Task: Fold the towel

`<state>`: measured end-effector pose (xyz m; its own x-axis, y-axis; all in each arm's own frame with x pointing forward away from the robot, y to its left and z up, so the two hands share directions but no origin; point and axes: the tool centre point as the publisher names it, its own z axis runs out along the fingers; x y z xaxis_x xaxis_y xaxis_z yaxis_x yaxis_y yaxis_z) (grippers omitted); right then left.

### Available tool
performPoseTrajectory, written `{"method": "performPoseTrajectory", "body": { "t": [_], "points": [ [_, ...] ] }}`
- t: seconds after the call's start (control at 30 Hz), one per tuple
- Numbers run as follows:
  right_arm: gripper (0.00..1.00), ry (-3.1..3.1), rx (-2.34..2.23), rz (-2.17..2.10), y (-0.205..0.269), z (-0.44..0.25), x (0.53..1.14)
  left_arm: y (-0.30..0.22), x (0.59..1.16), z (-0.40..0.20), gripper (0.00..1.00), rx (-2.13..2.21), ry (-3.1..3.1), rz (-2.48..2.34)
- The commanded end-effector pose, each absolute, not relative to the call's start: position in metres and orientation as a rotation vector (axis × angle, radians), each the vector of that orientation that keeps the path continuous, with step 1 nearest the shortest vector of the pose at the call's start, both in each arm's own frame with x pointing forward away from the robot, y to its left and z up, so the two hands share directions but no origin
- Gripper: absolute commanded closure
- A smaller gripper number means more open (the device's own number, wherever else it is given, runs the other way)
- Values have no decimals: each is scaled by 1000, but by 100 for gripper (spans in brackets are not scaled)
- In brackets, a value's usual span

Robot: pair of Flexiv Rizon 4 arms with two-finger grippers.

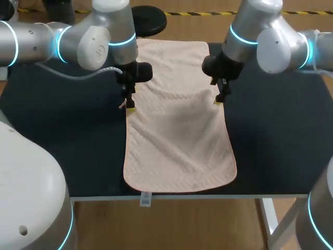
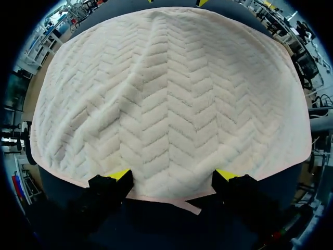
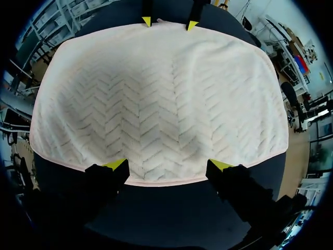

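A pale pink towel with a herringbone weave lies flat and unfolded on the dark table, its long side running from the far edge to the near edge. My left gripper stands open at the middle of the towel's left edge. In the left wrist view the towel spreads ahead of the left gripper, whose tips straddle its hem. My right gripper is open at the right edge. In the right wrist view the right gripper sits over the hem of the towel, and the left gripper shows across it.
Dark tabletop shows to the left and right of the towel. The towel's near end reaches the table's front edge, where a small label hangs over. A short tab sticks out from the hem between my left fingers.
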<state>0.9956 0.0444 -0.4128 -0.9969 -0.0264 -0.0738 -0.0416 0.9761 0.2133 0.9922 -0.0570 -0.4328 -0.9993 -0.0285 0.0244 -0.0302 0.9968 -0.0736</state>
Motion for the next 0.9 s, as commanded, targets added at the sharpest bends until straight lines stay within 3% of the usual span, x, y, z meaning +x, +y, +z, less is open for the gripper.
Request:
{"method": "performPoseTrajectory", "body": {
  "t": [0.03,0.9],
  "points": [
    [0,3060,-53,329,44,-420,998,-59,999,-441,0,50,-3105,109],
    [0,3104,-16,282,36,-440,991,-60,1000,-441,0,26,-3099,127]
  ]
}}
